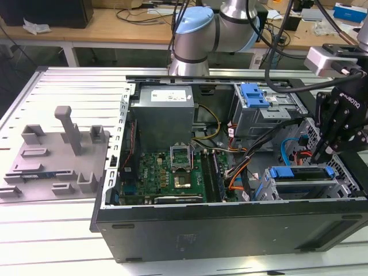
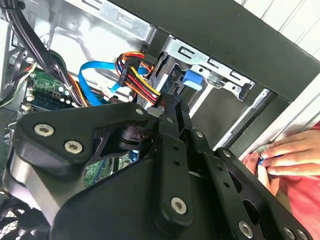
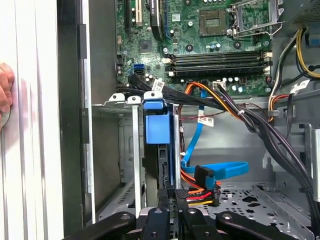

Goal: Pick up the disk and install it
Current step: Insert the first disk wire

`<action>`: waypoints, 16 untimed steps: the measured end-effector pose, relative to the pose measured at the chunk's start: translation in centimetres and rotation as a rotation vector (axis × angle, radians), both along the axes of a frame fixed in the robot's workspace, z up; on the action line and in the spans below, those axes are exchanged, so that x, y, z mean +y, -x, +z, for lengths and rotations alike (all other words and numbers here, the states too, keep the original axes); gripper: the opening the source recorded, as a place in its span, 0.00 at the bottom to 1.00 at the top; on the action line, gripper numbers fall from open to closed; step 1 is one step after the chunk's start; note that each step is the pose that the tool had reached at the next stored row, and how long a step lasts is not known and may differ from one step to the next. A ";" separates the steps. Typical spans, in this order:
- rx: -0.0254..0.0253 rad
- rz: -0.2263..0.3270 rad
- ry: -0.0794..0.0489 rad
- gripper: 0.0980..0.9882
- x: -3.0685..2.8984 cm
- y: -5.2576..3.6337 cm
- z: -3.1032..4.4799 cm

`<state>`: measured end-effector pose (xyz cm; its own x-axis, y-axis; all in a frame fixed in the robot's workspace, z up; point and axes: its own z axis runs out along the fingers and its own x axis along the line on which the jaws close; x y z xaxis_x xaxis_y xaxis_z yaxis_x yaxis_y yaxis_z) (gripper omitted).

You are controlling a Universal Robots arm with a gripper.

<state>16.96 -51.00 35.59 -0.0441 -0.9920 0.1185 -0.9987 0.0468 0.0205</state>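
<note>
The disk [image 1: 301, 172], a silver drive in a bright blue carrier, sits in the metal drive cage [image 1: 270, 187] at the near corner of the open computer case, on the exterior view's right. In the first wrist view the disk's [image 3: 157, 127] blue bracket end stands between the cage rails. My gripper [image 1: 318, 154] hangs just above and behind the disk, fingers nearly together, most likely with something thin between them. In both wrist views the gripper's [image 3: 171, 194] tips [image 2: 171, 102] sit close to the disk's [image 2: 192, 80] rear edge, beside the orange and yellow power plug [image 3: 197, 195]; I cannot tell whether they touch it.
Blue data cables [image 3: 220, 170] and black wire bundles [image 3: 260, 125] cross behind the cage. The motherboard [image 1: 172, 169] and power supply [image 1: 164, 112] fill the case's middle. A smaller blue latch [image 1: 254, 95] tops the far bay. A person's hand [image 2: 287, 157] rests outside the case wall. A grey fixture [image 1: 57, 152] stands on the exterior view's left.
</note>
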 end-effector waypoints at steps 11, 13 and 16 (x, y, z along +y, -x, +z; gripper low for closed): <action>-0.0031 -0.004 -0.001 0.07 -0.05 0.00 -0.02; -0.0049 -0.004 -0.001 0.07 -0.05 0.00 -0.04; -0.0050 -0.005 -0.001 0.07 -0.05 0.08 -0.06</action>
<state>16.88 -51.05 35.54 -0.0497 -0.9919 0.1171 -0.9985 0.0519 0.0155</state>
